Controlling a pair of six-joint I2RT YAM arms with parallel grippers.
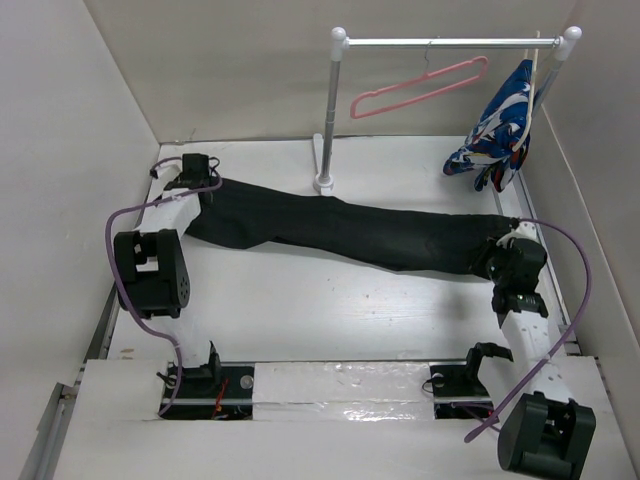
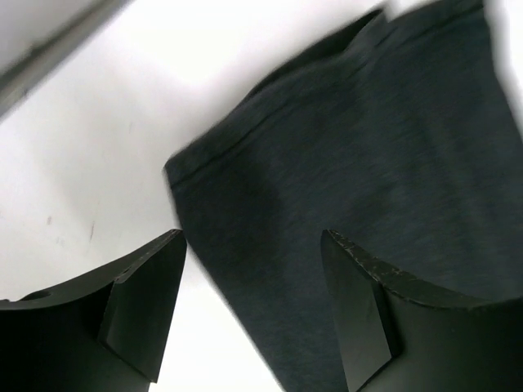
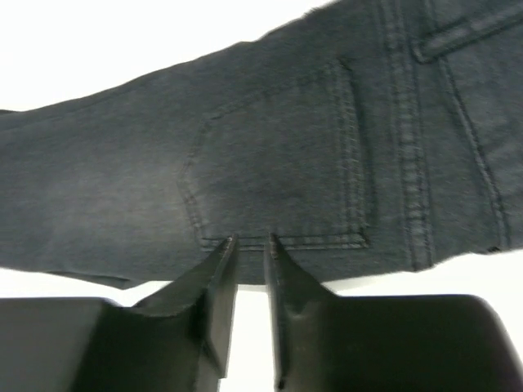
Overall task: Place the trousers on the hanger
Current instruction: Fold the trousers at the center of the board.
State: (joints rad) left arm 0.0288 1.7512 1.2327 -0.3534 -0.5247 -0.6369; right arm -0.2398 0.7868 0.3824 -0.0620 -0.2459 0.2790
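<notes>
— Where are the trousers?
— Flat across the white table, legs to the left, waist to the right. The pink hanger hangs on the rail behind, well apart.
— And the grippers?
— The left gripper gapes wide over a leg hem. The right gripper is almost closed at the back pocket; whether it pinches fabric, I cannot tell.

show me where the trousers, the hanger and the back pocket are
trousers [image 1: 350, 232], top view, middle of the legs
hanger [image 1: 420, 94], top view, its lower bar
back pocket [image 3: 278, 155], right wrist view, centre of the pocket panel
</notes>
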